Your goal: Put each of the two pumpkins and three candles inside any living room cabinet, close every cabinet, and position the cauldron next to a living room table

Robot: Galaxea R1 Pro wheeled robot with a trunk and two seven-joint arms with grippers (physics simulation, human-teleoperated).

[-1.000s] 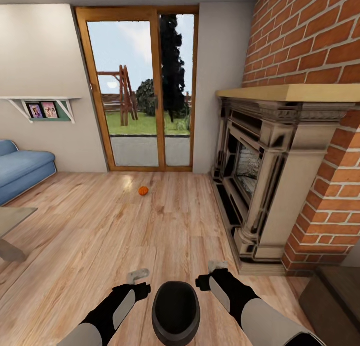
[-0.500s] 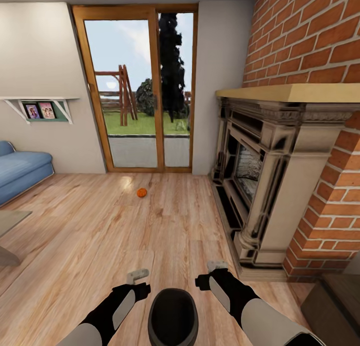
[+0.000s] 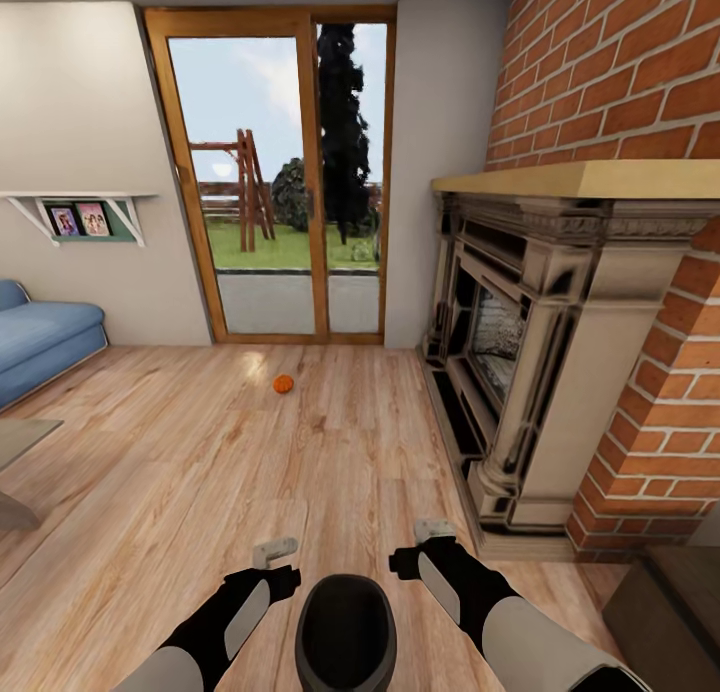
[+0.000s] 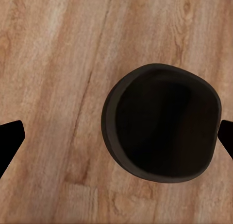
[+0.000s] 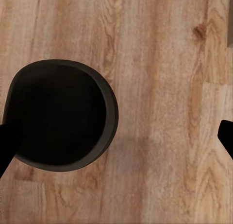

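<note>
One small orange pumpkin (image 3: pixel 283 383) lies on the wood floor in front of the glass door, far ahead of both arms. The black wide-mouthed cauldron (image 3: pixel 345 632) sits on the floor between my two forearms, and its dark mouth shows from above (image 4: pixel 162 129) (image 5: pixel 58 117). My left gripper (image 3: pixel 275 550) (image 4: pixel 118 139) and right gripper (image 3: pixel 433 528) (image 5: pixel 116 139) hover on either side of it, both open and empty. The candles are out of view. A corner of the low dark-brown cabinet (image 3: pixel 665 597) shows at the lower right.
An ornate fireplace (image 3: pixel 530 342) against the brick wall juts out on the right. A blue sofa (image 3: pixel 40 337) and a table corner (image 3: pixel 20 437) stand at the left. The glass door (image 3: pixel 280 182) closes the far wall.
The whole view has shifted slightly, so the camera moved a little. Both arms keep the same pose beside the cauldron, and the pumpkin stays where it was.
</note>
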